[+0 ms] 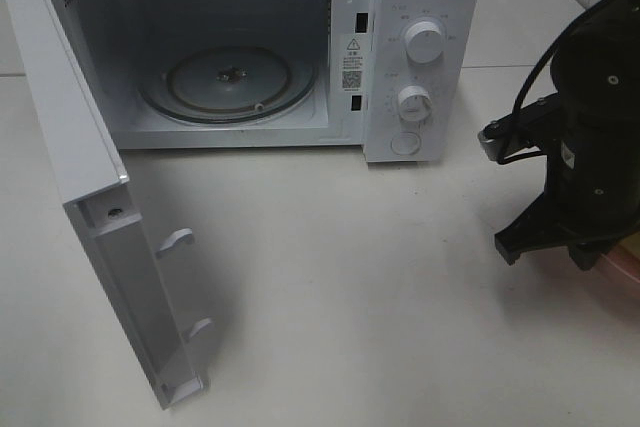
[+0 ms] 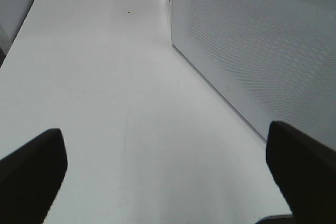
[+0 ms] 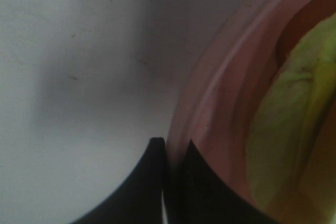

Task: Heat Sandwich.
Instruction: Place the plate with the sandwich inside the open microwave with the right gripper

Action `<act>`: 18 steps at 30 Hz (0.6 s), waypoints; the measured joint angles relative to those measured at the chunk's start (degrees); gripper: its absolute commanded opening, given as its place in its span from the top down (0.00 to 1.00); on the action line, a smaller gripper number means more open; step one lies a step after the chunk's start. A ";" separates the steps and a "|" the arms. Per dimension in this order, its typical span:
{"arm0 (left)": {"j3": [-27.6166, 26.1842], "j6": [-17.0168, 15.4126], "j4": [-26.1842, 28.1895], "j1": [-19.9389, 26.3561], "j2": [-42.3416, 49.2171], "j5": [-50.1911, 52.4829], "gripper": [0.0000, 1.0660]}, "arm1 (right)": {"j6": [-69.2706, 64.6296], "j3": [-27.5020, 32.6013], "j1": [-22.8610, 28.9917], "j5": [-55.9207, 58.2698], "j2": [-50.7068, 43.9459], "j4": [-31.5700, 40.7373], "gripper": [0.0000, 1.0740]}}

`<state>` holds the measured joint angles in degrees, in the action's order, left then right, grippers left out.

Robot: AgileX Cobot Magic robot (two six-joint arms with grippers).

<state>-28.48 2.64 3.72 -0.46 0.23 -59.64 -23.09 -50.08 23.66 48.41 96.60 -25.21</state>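
Observation:
The sandwich lies on a pink plate; only its yellow-green filling and a brownish edge show, very close and blurred. My right gripper is shut on the plate's rim, one finger outside and one inside. From above, the right gripper hangs low at the table's right edge, where a sliver of the pink plate shows under it and the sandwich is mostly hidden. My left gripper stands wide open over bare table, beside the microwave's perforated side wall.
The white microwave stands at the back. Its door swings open toward the front left. The glass turntable inside is bare. Two knobs sit on its right panel. White table lies between microwave and plate.

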 measured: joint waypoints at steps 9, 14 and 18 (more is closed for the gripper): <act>0.00 0.00 0.00 0.00 0.00 0.00 0.08 | 0.00 3.78 5.33 3.72 -5.79 0.11 1.00; 0.00 0.00 0.00 0.00 0.00 0.00 0.08 | 0.00 5.79 9.80 6.07 -10.03 0.23 1.00; 0.00 0.00 0.00 0.00 0.00 0.00 0.08 | 0.00 6.53 13.12 8.02 -12.38 0.29 1.00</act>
<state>-28.48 2.64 3.72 -0.46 0.23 -59.64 -23.09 -43.54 36.78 56.44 84.22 -24.92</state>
